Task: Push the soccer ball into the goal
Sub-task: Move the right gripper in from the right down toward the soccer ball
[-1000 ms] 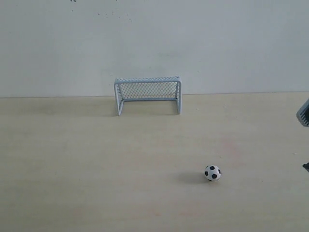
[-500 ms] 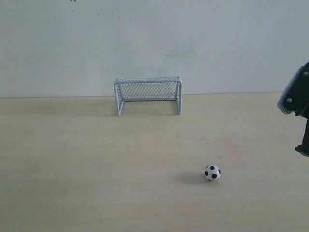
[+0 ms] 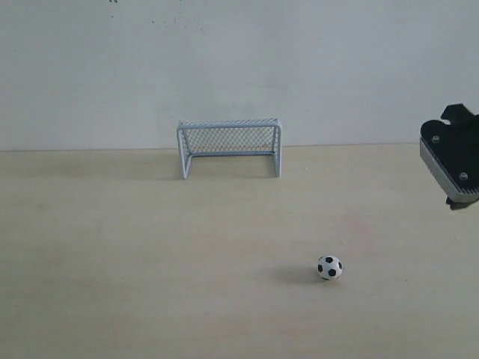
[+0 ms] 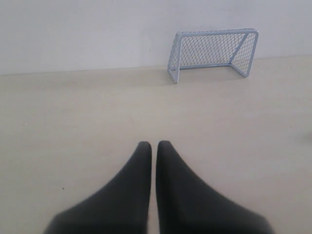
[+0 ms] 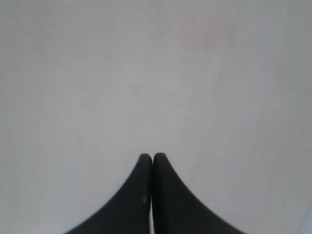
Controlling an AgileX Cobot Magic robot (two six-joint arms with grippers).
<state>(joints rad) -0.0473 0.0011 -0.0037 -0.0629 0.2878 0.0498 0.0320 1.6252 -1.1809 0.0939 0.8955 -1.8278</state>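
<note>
The right end effector (image 5: 152, 156) has its two dark fingers pressed together, pinching nothing, and its wrist view shows only bare pale surface beyond the tips, with neither ball nor goal in sight. In the exterior view a dark and grey block of the right arm (image 3: 450, 161) shows, raised well off to the right of the goal (image 3: 229, 140); the tips themselves just show below it. The left end effector (image 4: 154, 144) is likewise closed, with a hairline slit between the fingers and nothing between them, and the goal stands beyond its tips across open surface (image 3: 150, 247). The soccer ball (image 3: 329, 267) rests on the surface well in front of the goal, out past the line of its right post, so the path to the mouth runs on a diagonal. It looks light, hard and smooth, and I judge it will roll at the least touch, so it wants no grip. A closed fingertip should meet it on the side facing away from the goal, about mid-height and in line with its centre, since an off-centre tap would likely send it wide of the right post. The goal looks light enough to shift if struck. Nothing lies between ball and goal, and a plain wall (image 3: 224, 60) rises just behind the goal.
</note>
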